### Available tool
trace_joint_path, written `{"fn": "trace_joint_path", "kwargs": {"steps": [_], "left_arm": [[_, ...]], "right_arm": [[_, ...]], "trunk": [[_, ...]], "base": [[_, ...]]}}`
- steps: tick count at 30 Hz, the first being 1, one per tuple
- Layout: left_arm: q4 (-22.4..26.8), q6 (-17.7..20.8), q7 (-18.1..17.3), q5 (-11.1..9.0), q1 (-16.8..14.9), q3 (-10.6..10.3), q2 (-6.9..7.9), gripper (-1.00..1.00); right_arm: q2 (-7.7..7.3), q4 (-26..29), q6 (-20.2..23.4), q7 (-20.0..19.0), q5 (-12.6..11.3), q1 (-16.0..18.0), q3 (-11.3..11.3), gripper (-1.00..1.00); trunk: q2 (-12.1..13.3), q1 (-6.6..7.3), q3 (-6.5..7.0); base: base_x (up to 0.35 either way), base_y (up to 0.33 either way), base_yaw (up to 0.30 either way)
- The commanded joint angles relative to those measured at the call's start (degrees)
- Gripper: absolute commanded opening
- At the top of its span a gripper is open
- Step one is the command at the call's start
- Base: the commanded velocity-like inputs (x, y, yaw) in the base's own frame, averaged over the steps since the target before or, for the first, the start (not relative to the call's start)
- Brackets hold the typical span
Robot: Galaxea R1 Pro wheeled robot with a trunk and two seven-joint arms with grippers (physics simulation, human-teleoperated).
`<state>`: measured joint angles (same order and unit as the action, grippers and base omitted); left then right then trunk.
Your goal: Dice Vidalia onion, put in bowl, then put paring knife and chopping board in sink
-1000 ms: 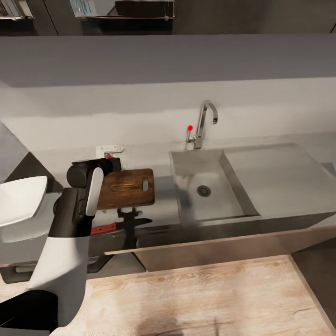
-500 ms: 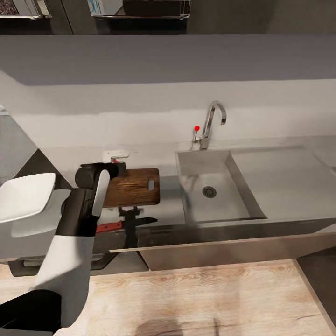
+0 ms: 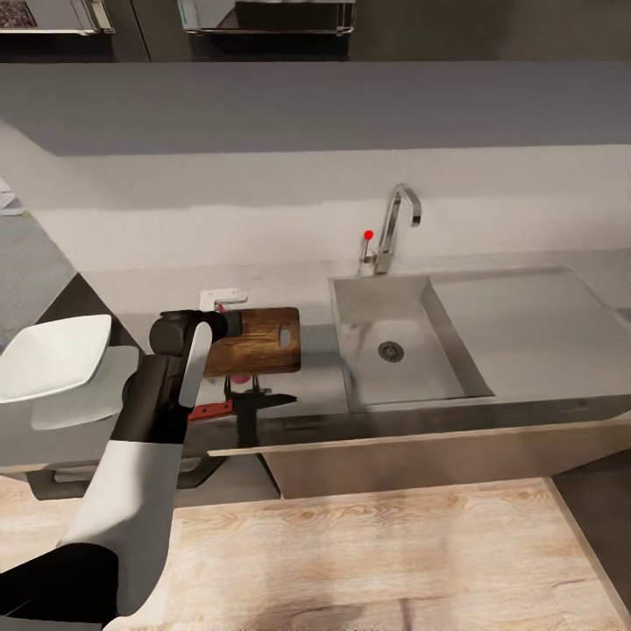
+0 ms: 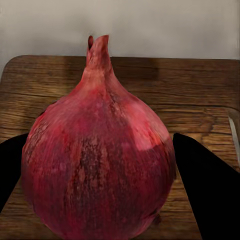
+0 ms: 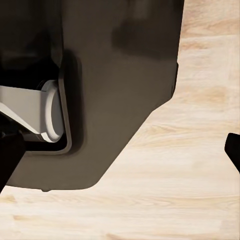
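Over the board [image 3: 254, 340], at its end away from the sink [image 3: 412, 350], the left end effector [image 4: 107, 150] pinches the onion [image 4: 97, 150] between its two dark fingers [image 4: 205, 185], one at each flank of the bulb. From the wrist camera the onion appears whole, red-skinned and papery, stem tip pointing toward the wall, with the board's grain directly beneath; whether it rests on the wood or hangs just above cannot be told. It looks firm and round, likely light, with a dry skin that could slide or flake, so a hold across its widest part, as here, seems soundest, and once released it may roll on the flat board. Only from the head camera does the wider layout appear: the knife [image 3: 237, 407] lies on the counter [image 3: 315, 377] near its front edge, just in front of the board, red handle toward the bowl [image 3: 53, 358], which sits at the counter's left end; the sink with tap [image 3: 390, 230] lies to the board's right. There the left forearm hides the onion. Wooden floor [image 5: 190, 165] and the dark robot base [image 5: 110, 90] appear from the right wrist camera, with the right end effector's [image 5: 120, 150] fingertips far apart at the frame's edges, so it is spread and empty.
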<state>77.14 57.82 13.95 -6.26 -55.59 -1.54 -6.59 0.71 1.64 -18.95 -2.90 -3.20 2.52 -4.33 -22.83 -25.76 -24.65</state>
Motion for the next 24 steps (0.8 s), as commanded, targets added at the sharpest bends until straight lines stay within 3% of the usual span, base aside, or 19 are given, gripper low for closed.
{"fn": "trace_joint_path", "kwargs": {"steps": [1, 13, 24], "left_arm": [[0.02, 0.19, 0.55, -0.60, -0.04, -0.02, 0.00, -1.00], [-0.52, 0.10, 0.55, -0.60, -0.04, -0.14, -0.06, -1.00], [-1.89, 0.10, 0.55, -0.60, -0.04, -2.39, -0.08, -1.00]], "right_arm": [[-0.01, -0.06, -0.21, -0.09, -0.33, 0.03, -0.42, 1.00], [-0.01, -0.06, -0.23, -0.09, -0.37, 0.03, -0.50, 1.00], [0.07, -0.09, -0.29, -0.09, -0.39, 0.03, -0.50, 1.00]], "trunk": [[-0.09, -0.02, -0.09], [-0.09, -0.02, -0.09], [-0.09, -0.02, -0.09]], "base": [[-0.030, 0.000, 0.000], [-0.004, 0.000, 0.000], [0.054, -0.057, 0.000]]}}
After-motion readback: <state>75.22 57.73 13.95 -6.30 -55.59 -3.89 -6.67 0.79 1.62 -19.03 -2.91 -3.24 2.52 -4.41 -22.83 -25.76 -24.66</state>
